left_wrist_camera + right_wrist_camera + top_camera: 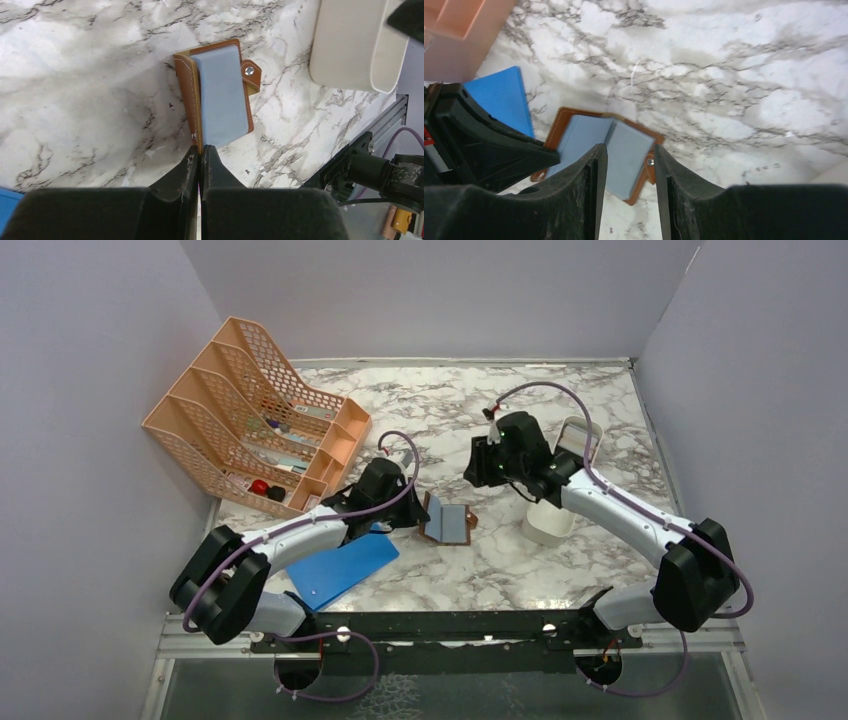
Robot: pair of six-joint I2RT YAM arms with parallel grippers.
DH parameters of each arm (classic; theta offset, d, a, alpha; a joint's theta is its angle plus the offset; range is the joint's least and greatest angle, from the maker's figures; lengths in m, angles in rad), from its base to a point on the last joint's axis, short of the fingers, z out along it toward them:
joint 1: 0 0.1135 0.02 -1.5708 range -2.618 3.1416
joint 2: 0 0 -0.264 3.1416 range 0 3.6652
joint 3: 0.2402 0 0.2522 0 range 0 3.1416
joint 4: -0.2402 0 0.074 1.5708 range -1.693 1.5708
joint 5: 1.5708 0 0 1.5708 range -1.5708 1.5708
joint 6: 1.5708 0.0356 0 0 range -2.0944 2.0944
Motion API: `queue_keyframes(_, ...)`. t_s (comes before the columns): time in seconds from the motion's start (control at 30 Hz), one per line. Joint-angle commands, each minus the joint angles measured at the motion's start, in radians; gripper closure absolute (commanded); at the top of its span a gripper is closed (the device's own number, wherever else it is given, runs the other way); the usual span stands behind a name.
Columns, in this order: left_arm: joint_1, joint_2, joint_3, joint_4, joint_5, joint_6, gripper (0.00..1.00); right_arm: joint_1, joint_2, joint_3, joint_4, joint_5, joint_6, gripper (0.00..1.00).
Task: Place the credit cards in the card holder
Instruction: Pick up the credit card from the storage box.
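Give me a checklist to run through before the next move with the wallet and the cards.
1. Left gripper pinching the wallet at its edge: ok, the fingers are shut on it.
2. Wallet open: ok, one half lies flat and the pinched half is raised.
3. Right gripper free: ok, it is open, holds nothing and hangs above the wallet.
4. Blue card on the wallet: none seen. Tucked into a slot: cannot tell.
5. Dark card accounted for: cannot tell, as it shows in no view.
6. Tray out of the way: ok, it stands apart from the wallet, to the right.
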Motion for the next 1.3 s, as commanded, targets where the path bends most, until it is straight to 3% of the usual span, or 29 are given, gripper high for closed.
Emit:
queue_keyframes(0.0,0.029,0.0,-0.019,0.023,0.014,-0.005,0.93,-0.02,0.021,0.084,-0.107,0.183,-0.171,0.55)
queue_keyframes(0.2,0.05,0.012,-0.027,0.014,0.023,-0.002,0.79,-0.063,0.096,0.196,-0.183,0.169,-0.433,0.54)
queue_keyframes(0.4,0.063,0.019,-0.017,-0.008,0.019,0.014,0.63,-0.108,0.113,0.199,-0.204,0.365,-0.655,0.53)
queue_keyframes(0.57,0.066,0.046,-0.002,0.0,0.031,0.021,0.59,-0.252,0.055,0.158,-0.196,0.25,-0.779,0.52)
queue_keyframes(0.73,0.067,0.083,0.002,0.002,0.035,0.032,0.6,-0.372,0.032,0.127,-0.194,0.209,-0.845,0.5)
queue_keyframes(0.97,0.067,0.082,0.002,0.006,0.069,0.041,0.81,-0.473,0.079,0.127,-0.202,0.193,-0.93,0.49)
queue_keyframes(1.27,0.067,0.076,-0.013,0.043,0.143,0.017,0.82,-0.523,0.178,0.138,-0.176,0.17,-1.018,0.49)
